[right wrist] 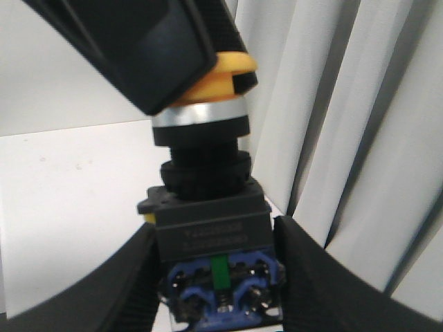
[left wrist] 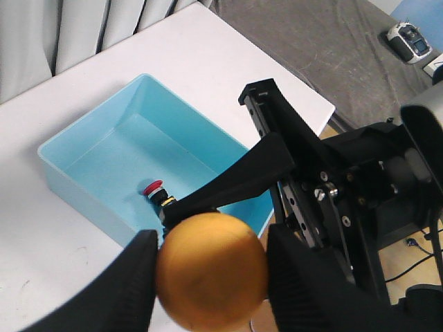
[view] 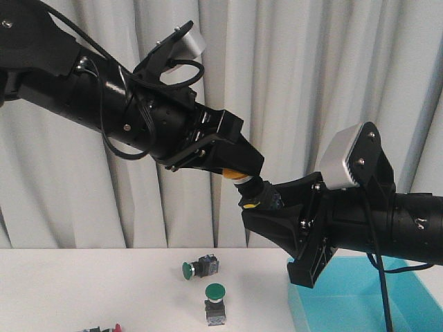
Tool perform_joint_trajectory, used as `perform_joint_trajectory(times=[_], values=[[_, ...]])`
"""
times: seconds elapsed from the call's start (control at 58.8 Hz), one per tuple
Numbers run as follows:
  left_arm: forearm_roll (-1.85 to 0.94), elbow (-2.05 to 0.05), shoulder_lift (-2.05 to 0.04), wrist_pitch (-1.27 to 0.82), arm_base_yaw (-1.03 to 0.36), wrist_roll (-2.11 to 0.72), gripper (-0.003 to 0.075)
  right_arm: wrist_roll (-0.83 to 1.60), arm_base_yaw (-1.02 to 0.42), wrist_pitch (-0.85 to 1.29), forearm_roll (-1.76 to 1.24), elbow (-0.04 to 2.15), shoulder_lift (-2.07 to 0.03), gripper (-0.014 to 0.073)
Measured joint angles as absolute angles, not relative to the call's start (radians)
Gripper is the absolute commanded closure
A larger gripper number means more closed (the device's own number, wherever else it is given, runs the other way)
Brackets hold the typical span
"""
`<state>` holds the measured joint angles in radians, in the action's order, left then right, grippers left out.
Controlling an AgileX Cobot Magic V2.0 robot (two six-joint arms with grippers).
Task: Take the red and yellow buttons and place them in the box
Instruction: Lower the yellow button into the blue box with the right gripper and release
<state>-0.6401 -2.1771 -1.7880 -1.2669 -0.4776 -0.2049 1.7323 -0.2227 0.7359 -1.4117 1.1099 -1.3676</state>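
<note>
Mid-air handover: the left gripper (view: 239, 168) pinches the yellow button (view: 243, 181) by its slick domed cap, while the right gripper (view: 257, 200) clamps the stiff, blocky body, surely the safer hold. Over at the right, the turquoise box (left wrist: 83, 142) already holds the red button (left wrist: 155, 188)

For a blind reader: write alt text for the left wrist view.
A yellow button fills the foreground between the left gripper's fingers, with the right gripper reaching in to its far side. Below sits the turquoise box on a white table, a red button inside it.
</note>
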Motion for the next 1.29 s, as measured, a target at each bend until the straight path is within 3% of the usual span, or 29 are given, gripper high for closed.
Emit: perform_joint_trajectory(times=[0.102,0.527,0.85,1.105,1.292], values=[[-0.633,-2.178,-1.788,-1.268,-0.478,-0.205,0.0328,1.727,-0.223,0.737,-1.413,1.11,-1.368,0.0603],[-0.622,-2.178,-1.788,-1.255,-0.478,-0.205,0.033,1.526,-0.223,0.613,-1.263,1.11,-1.368,0.0603],[-0.582,-2.178,-1.788,-1.233,-0.478,-0.205,0.0338,1.079,-0.211,0.472,-0.777,1.109,-1.374,0.0601],[-0.532,-2.178,-1.788,-1.27,-0.478,-0.205,0.04,0.613,-0.045,0.556,-0.386,1.109,-1.496,0.0601],[-0.531,-2.178,-1.788,-1.27,-0.478,-0.205,0.0451,0.478,0.052,0.673,-0.319,1.109,-1.649,0.0596]])
